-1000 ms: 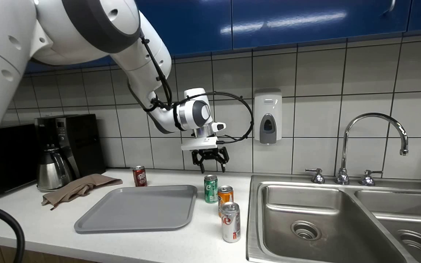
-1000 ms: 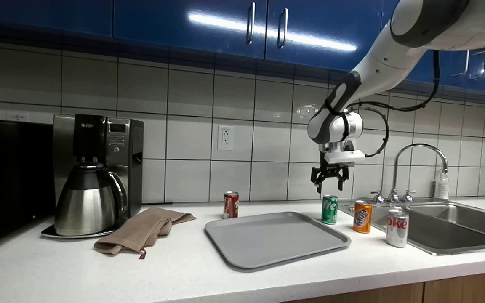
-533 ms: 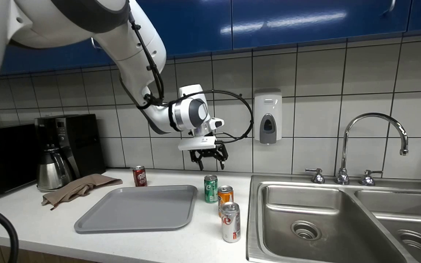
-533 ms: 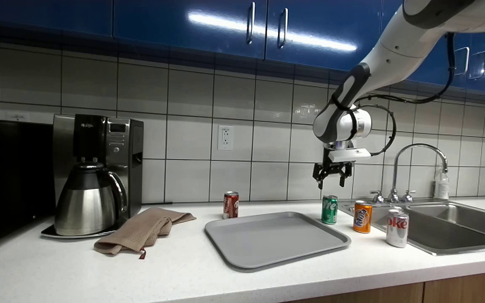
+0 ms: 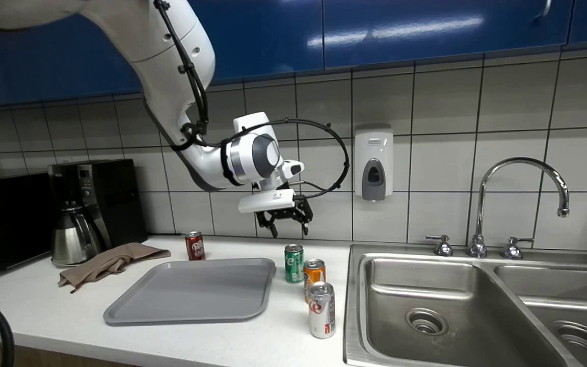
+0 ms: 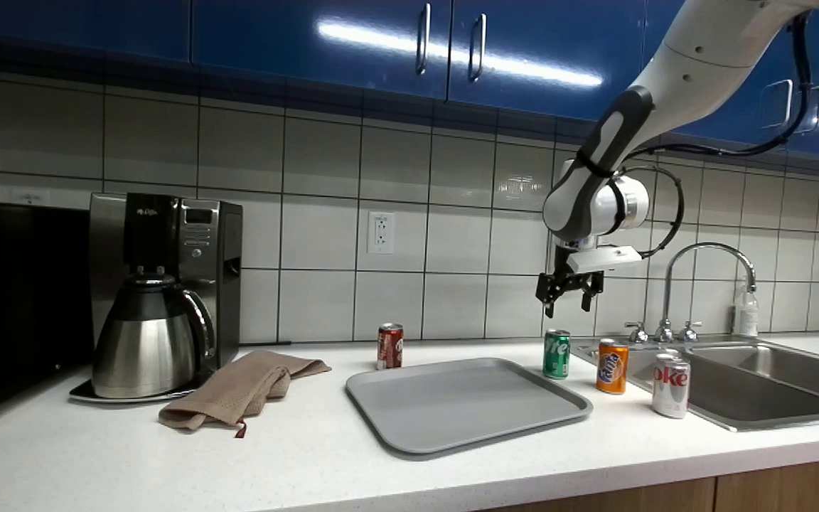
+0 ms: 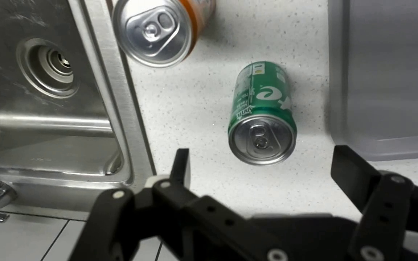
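My black gripper (image 5: 290, 230) is open and holds nothing. It hangs in the air above the counter, also seen in an exterior view (image 6: 567, 308). The green Sprite can (image 5: 294, 263) stands upright below it and is nearest. In the wrist view the can (image 7: 261, 108) shows its top between and slightly ahead of the fingers (image 7: 262, 151), not touched. An orange Fanta can (image 6: 612, 367) stands beside it, partly cut off in the wrist view (image 7: 154, 30). A silver Coke can (image 5: 322, 311) and a red can (image 5: 194, 246) also stand upright. A grey tray (image 6: 470, 405) lies on the counter.
A steel sink (image 5: 355, 306) with a tall faucet (image 5: 523, 160) lies beside the cans. A brown cloth (image 6: 246, 387), a coffee maker (image 6: 200, 213) with a steel carafe (image 6: 146, 348), and a black appliance (image 6: 22, 299) stand at the other end. Blue cabinets (image 6: 324, 50) hang above.
My arm and gripper have risen a little and shifted, leftward in one exterior view and rightward in the other, with a slight tilt. The gripper stays open. The cans, tray and cloth have not moved.
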Controlling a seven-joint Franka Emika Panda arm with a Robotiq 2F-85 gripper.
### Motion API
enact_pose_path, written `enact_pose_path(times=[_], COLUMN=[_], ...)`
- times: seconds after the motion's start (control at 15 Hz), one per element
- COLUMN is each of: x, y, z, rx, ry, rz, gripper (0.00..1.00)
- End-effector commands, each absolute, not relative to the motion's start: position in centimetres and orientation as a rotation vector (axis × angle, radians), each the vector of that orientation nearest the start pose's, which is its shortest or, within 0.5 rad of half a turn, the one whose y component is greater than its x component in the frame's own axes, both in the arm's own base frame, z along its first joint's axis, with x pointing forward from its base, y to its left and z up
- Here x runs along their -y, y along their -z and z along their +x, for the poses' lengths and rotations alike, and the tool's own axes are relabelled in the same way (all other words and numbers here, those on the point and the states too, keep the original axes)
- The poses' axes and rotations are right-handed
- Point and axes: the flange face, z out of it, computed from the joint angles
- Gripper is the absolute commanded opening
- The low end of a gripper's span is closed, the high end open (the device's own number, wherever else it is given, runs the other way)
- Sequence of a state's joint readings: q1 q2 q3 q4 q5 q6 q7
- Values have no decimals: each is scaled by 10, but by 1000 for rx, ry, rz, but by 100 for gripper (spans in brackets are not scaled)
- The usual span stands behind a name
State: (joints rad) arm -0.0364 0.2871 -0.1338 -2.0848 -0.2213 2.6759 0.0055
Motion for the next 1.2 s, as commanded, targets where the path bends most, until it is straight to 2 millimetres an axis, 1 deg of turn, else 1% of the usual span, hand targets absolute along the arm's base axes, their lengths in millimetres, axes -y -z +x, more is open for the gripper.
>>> enact_pose_path(times=[0.0, 0.2, 0.53, 0.73, 0.93, 1.0, 1.13], x=[78, 70, 65, 58, 51, 57, 55], y=[-331, -332, -327, -323, -322, -314, -314], z=[572, 558, 542, 534, 532, 541, 540], rx=[62, 31, -31, -39, -40, -29, -23], ry=[502, 441, 244, 145, 90, 125, 109], rz=[-3293, -3284, -3263, -3246, -3248, -3256, -3256], gripper=[100, 100, 100, 100, 100, 100, 100])
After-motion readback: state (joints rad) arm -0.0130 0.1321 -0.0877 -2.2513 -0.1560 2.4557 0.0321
